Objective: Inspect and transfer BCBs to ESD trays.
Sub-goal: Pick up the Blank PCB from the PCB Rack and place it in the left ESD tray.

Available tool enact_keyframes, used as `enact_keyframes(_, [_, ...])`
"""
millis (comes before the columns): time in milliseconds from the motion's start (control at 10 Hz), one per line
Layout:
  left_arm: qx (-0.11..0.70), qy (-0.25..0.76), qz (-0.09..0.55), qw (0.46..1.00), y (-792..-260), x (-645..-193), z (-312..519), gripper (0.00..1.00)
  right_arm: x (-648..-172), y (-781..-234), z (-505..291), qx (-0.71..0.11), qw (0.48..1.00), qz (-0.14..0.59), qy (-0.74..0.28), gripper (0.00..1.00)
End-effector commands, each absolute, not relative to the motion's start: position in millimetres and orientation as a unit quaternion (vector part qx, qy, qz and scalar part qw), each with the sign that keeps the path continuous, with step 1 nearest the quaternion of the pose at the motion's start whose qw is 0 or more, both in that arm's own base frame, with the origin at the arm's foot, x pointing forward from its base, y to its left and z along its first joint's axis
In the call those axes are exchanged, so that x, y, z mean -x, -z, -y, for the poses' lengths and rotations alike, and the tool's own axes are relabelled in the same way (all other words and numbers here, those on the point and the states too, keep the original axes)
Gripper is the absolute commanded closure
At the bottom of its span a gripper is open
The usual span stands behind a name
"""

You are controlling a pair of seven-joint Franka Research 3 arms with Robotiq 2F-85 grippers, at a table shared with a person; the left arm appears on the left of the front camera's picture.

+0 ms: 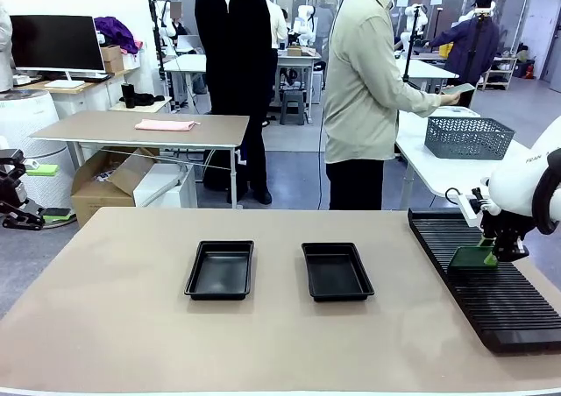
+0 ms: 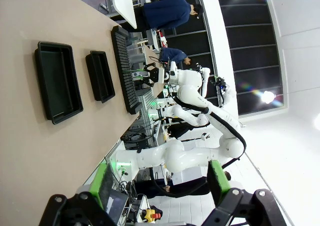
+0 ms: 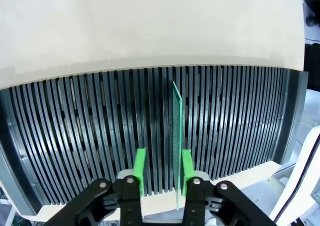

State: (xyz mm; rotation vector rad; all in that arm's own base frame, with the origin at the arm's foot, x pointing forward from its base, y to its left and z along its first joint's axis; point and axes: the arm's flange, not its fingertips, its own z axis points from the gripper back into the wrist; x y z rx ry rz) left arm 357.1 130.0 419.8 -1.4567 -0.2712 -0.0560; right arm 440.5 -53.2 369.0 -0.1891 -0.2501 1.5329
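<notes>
- The right gripper point(image 3: 163, 155) (black fingers, green pads) straddles the near end of a thin flat green rectangular circuit board point(image 3: 176, 121). Its jaws stand part-way in. One pad is touching or just beside the board, and the other has a clear gap, so I judge that nothing is clamped yet.
- The board stands upright on edge in a slot of the long black ribbed slotted rack point(image 3: 75, 131), at the right side of the table. It sits off-centre between the pads.
- For a good grip, the wrist probably needs shifting so that both pads meet the faces together. Otherwise the nearer pad may push the thin board sideways against the slot wall.
- Once the board is held, the lift should likely go straight up along the slot, with no twist until the lower edge is free of the ribs.
- Farther across the tan table point(image 1: 105, 326) lie two shallow black rectangular plastic trays point(image 1: 219, 296), side by side but apart. Both look empty.
- The right-hand tray point(image 1: 340, 298) is the nearer one to the rack and seems the shorter carry.
- The left gripper point(image 2: 161, 178) has its jaws wide apart and holds nothing.
</notes>
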Motion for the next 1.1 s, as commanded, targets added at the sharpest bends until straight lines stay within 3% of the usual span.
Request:
enact_keyframes(0, [0.665, 0.024, 0.127, 0.735, -421.3, -357.8, -129.9, 0.0, -446.0, -366.7, 55.7, 0.076, 0.713, 0.113, -0.688, 0.76])
enact_keyframes(100, [0.665, 0.024, 0.127, 0.735, -421.3, -357.8, -129.9, 0.0, -446.0, -365.8, 56.3, 0.077, 0.713, 0.113, -0.687, 0.73])
enact_keyframes(200, [0.665, 0.024, 0.127, 0.735, -421.3, -357.8, -129.9, 0.0, -446.2, -365.3, 55.7, 0.076, 0.713, 0.113, -0.687, 0.84])
enact_keyframes(300, [0.665, 0.024, 0.127, 0.735, -421.3, -357.8, -129.9, 0.0, -445.8, -364.2, 56.3, 0.077, 0.714, 0.114, -0.687, 0.81])
enact_keyframes(400, [0.665, 0.024, 0.127, 0.735, -421.3, -357.8, -129.9, 0.0, -445.9, -363.9, 56.3, 0.076, 0.715, 0.114, -0.686, 0.92])
enact_keyframes(500, [0.665, 0.024, 0.127, 0.735, -421.3, -357.8, -129.9, 0.0, -445.8, -363.0, 57.0, 0.076, 0.715, 0.114, -0.685, 0.89])
enact_keyframes(600, [0.665, 0.024, 0.127, 0.735, -421.3, -357.8, -129.9, 0.0, -445.6, -362.9, 56.6, 0.075, 0.716, 0.114, -0.685, 1.0])
enact_keyframes(700, [0.665, 0.024, 0.127, 0.735, -421.3, -357.8, -129.9, 0.0, -445.5, -362.0, 57.0, 0.075, 0.717, 0.114, -0.684, 0.97])
enact_keyframes(1000, [0.665, 0.024, 0.127, 0.735, -421.3, -357.8, -129.9, 0.0, -446.4, -360.6, 57.6, 0.072, 0.719, 0.114, -0.682, 1.0])
